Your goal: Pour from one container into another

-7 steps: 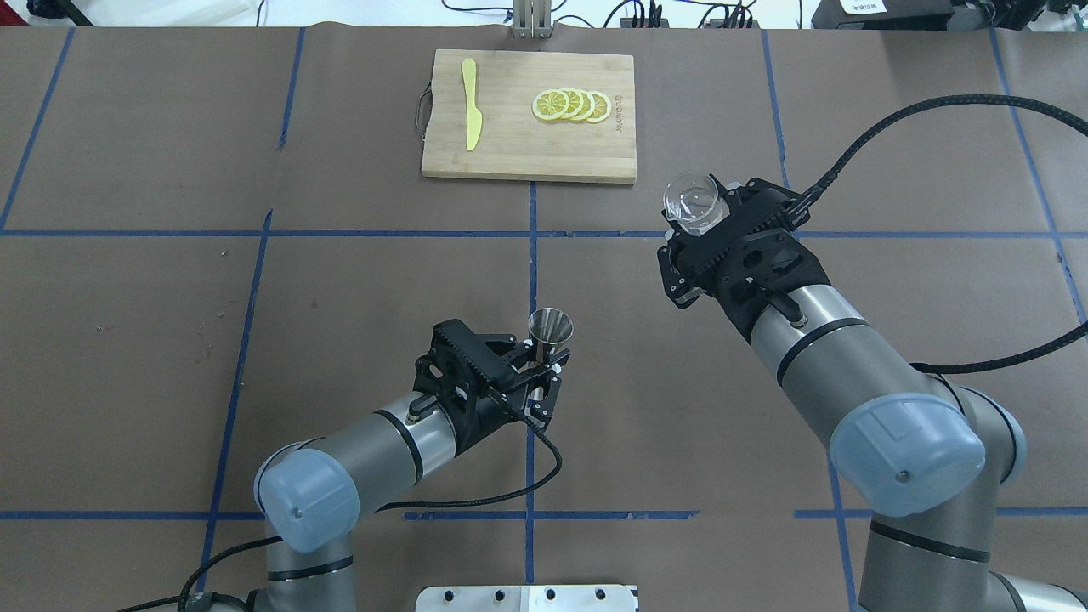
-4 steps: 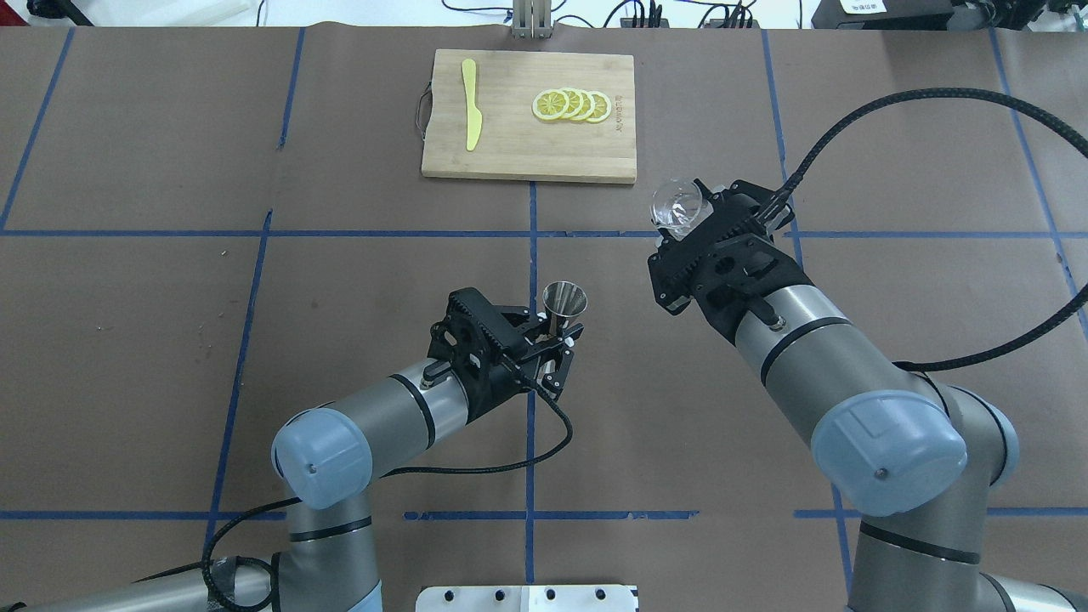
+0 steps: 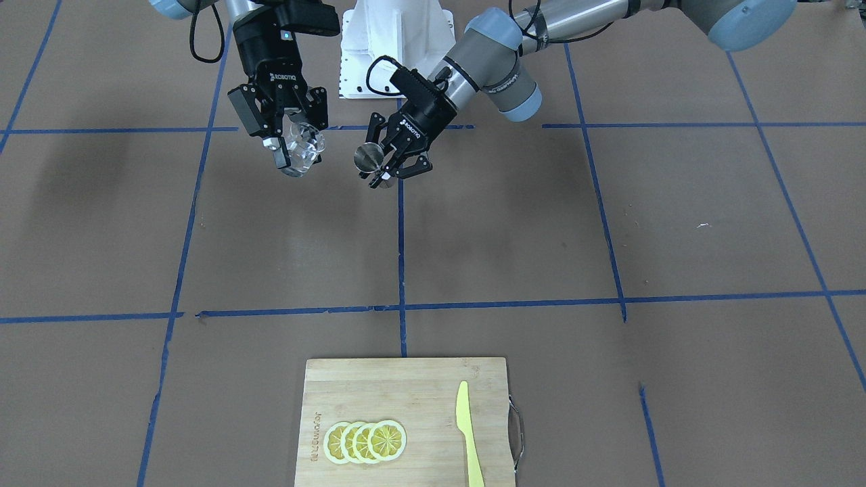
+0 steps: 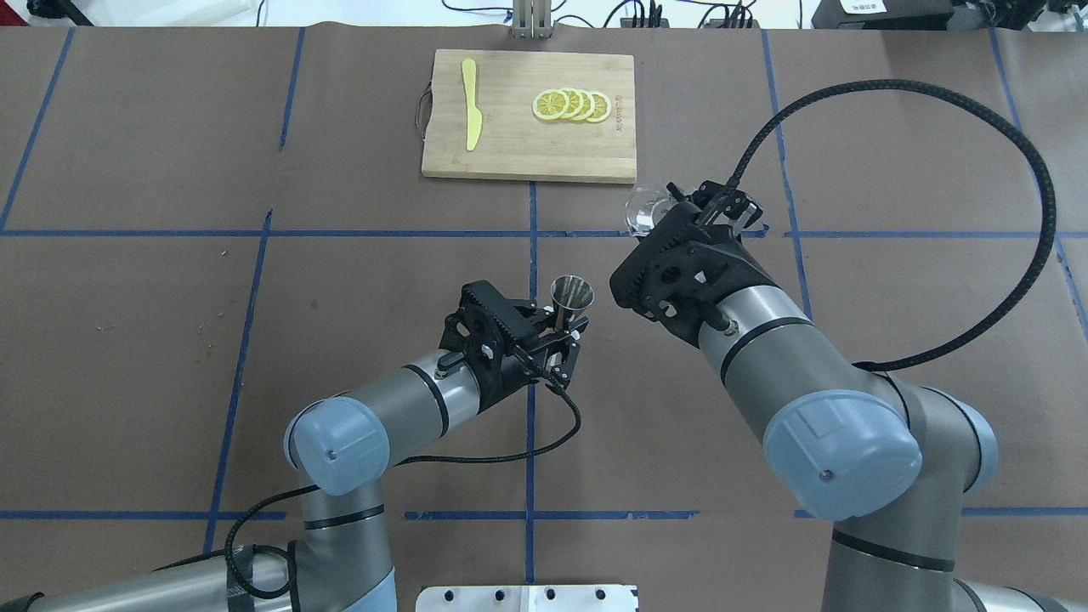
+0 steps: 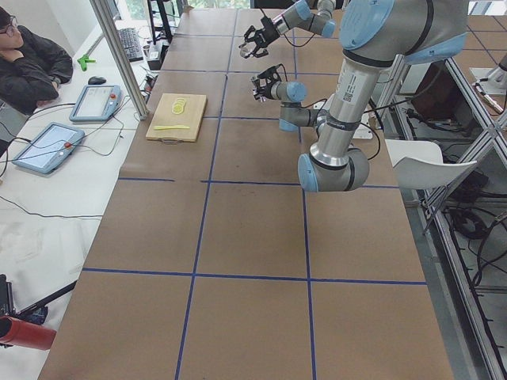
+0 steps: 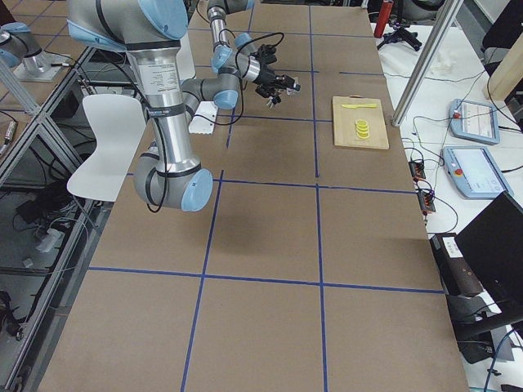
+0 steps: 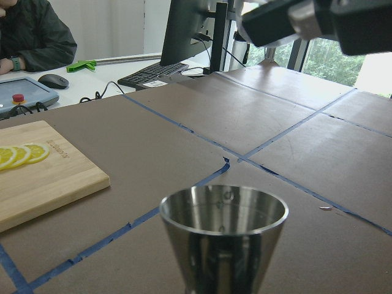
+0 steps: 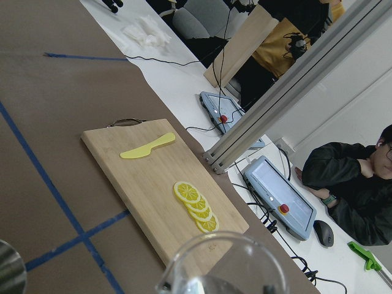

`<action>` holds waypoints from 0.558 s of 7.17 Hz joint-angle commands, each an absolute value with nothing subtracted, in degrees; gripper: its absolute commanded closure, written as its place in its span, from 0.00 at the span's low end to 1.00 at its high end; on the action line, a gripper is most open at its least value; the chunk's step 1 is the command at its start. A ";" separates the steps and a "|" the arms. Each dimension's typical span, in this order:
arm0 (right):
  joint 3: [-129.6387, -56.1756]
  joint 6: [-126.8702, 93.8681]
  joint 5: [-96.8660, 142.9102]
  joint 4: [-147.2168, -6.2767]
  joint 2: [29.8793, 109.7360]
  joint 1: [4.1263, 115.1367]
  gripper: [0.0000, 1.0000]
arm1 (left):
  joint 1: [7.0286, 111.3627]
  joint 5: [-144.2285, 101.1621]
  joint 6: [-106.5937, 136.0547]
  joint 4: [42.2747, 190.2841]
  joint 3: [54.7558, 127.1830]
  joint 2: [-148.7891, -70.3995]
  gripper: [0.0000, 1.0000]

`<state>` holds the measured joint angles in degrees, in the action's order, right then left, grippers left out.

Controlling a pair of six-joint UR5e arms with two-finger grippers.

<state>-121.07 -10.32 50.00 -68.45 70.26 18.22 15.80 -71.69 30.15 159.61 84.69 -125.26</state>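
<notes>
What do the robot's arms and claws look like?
The left arm and right arm are round silver-grey tubes with pale blue caps on the joints. The left gripper and right gripper are black, each with two fingers and white ROBOTIQ lettering. A black braided cable runs to each wrist.

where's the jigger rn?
Overhead view: the jigger is held upright in the left gripper, just right of the centre tape line, the clear cup beyond it to the right.
</notes>
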 commanded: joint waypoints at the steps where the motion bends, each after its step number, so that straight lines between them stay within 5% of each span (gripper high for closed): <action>1: -121.03 -9.67 49.57 -73.72 67.16 17.84 1.00 | 15.73 -71.72 30.15 159.61 83.85 -126.21 1.00; 4: -120.68 -5.81 49.48 -74.18 67.24 17.58 1.00 | 15.73 -72.77 29.71 160.14 83.94 -126.21 1.00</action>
<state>-120.84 -6.85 49.52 -74.01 67.23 17.70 15.73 -72.57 30.04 159.99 83.94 -126.16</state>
